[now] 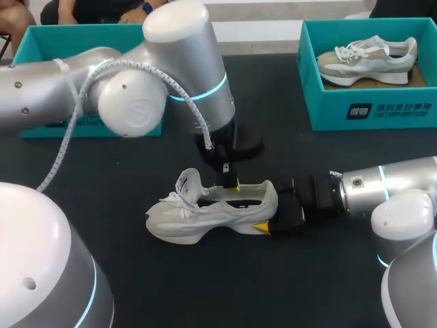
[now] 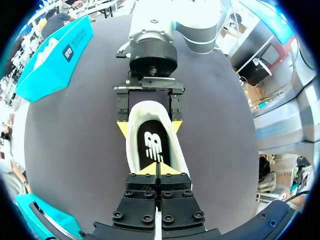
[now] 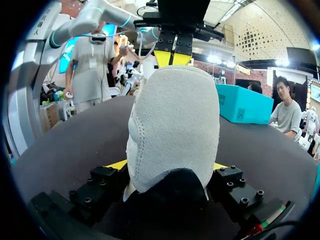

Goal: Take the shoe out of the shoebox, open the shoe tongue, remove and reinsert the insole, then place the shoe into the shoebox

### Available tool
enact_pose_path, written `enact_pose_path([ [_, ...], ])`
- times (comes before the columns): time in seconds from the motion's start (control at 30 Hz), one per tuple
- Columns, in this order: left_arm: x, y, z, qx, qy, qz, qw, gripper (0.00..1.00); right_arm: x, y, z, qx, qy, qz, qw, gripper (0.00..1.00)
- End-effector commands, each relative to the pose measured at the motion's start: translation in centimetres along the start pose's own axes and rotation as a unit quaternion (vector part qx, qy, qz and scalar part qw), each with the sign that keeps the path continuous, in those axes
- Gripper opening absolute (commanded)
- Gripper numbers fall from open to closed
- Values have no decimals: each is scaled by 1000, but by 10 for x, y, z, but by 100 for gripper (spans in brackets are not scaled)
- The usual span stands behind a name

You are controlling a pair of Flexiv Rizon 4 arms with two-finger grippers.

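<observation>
My left arm [image 1: 184, 61] hangs over the desk [image 1: 123, 287], above the white shoe [image 1: 198, 219] standing there. The right tool [image 3: 167, 165] clamps the shoe's heel from both sides. The left tool [image 2: 156, 170], tips pressed together, hovers above the insole [image 2: 152, 142] inside the shoe.

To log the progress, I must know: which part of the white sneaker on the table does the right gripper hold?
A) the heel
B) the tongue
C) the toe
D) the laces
A: the heel of the white sneaker sits clamped between the yellow tips of the right gripper.
</observation>
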State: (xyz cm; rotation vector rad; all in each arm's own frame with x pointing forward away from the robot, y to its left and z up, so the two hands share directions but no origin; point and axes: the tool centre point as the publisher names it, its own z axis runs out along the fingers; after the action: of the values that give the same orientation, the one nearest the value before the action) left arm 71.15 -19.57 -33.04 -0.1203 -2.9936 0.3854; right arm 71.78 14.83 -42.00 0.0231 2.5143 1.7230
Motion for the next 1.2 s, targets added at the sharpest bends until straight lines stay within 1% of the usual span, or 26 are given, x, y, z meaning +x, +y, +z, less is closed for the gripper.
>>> enact_pose_path([
  [0.03,-9,-10,33,-3,11,4,1000,0,-2,-4,8,1,-1,0,1000,0],
  [0.27,2,-4,49,2,27,23,999,0,-2,-4,8,1,-1,0,1000,0],
  [0.43,12,1,63,-7,43,32,999,0,-2,-4,8,1,-1,0,1000,0],
  [0.63,16,3,62,-6,59,33,998,0,-2,-4,8,1,-1,0,1000,0],
  [0.67,18,4,60,-10,71,41,997,0,-2,-4,8,1,-1,0,1000,0],
  [0.77,19,5,59,-24,80,50,995,0,-2,-4,8,1,-1,0,1000,0],
  [0.8,20,6,60,-30,87,54,994,18,-2,-4,8,1,-1,0,1000,0],
  [0.9,20,6,63,-34,89,57,994,35,-2,-4,8,1,-1,0,1000,0],
  [1.07,21,6,71,-38,91,58,993,38,-2,-4,8,1,-1,0,1000,0],
  [1.1,21,6,74,-38,92,59,993,40,-2,-4,8,1,-1,0,1000,0],
  [1.2,19,7,83,-41,89,58,994,42,-2,-4,8,1,-1,0,1000,0],
])
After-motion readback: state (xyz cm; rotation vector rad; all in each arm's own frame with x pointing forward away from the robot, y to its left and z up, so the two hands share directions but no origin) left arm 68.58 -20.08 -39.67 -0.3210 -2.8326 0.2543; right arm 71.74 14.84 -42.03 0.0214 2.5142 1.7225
